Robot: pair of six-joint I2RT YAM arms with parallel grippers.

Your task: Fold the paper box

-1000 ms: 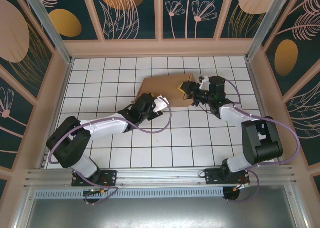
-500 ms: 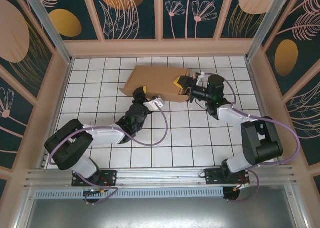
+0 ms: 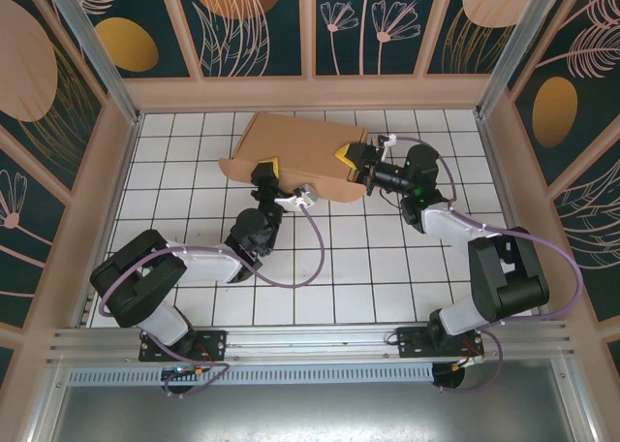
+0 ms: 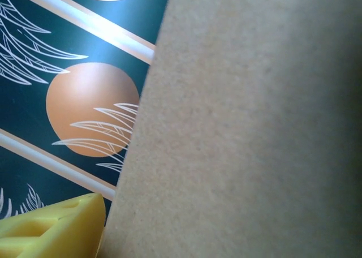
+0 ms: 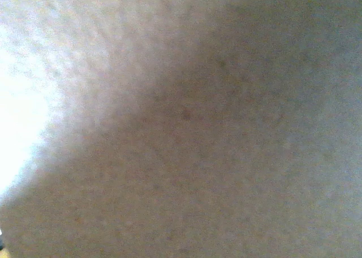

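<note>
- Right hand (image 3: 351, 161) sat at the 3 o'clock end of the paper box (image 3: 300, 151). One yellow finger lay over the top face and the cardboard edge ran in between the jaws, so I judged it clamped on that end.
- Left hand (image 3: 264, 174) met the box's near edge at about 7 o'clock of the sheet. Its wrist view showed a single yellow finger (image 4: 51, 229) just beside the cardboard edge; whether it was pinching or only bracing, I could not tell.
- Box position: over the far half of the tiled bench (image 3: 387, 268), around 12 o'clock from the middle and a little toward 11. It looked tipped up off the tiles rather than lying flat.
- Heading: the long axis ran roughly 9 to 3 o'clock, the right end dipping slightly toward 4. The broad brown face looked upward, and a small tab jutted at the 9 o'clock end.
- Step in hand, as I judged it: turning or raising a panel between both arms, with the fold itself unfinished.
- Next move probably called for the left hand to steady the near edge while the right brought its end over along a crease, without letting the sheet twist or slip.
</note>
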